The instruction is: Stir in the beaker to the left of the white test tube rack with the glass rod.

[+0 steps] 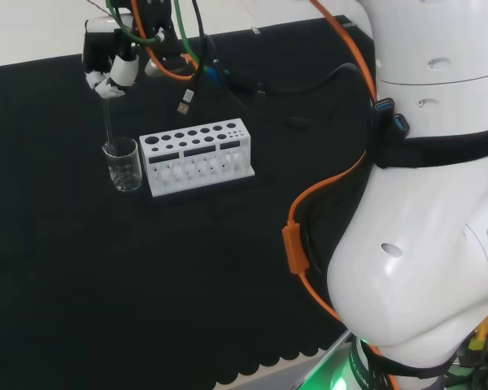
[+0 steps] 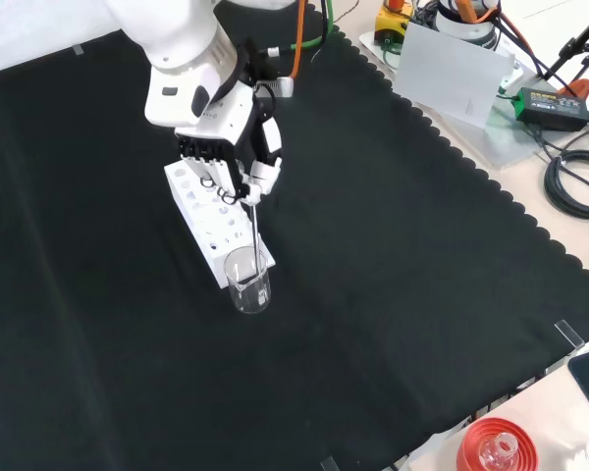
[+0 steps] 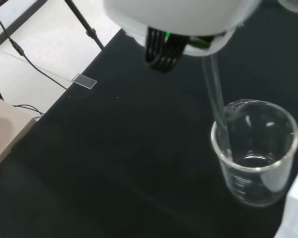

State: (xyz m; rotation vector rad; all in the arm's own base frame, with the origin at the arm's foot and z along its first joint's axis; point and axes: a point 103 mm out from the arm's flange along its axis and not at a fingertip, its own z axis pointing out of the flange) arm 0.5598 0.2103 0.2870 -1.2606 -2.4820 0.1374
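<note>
Glass rod (image 3: 216, 99), pinched by the hand (image 2: 226, 147), dips into the unlabelled beaker (image 3: 253, 153) beside the rack (image 1: 197, 154).

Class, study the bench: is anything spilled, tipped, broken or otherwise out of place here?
Nothing stands out. The beaker stands upright beside the white test tube rack, the hand holds the glass rod down into it, and the cloth looks dry.

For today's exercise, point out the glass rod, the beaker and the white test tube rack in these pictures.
glass rod (image 3: 214, 96): wrist view, on its shaft above the beaker's rim.
beaker (image 1: 124, 166): head view, on its clear side wall.
white test tube rack (image 1: 195, 140): head view, on its top plate between the holes.
</note>
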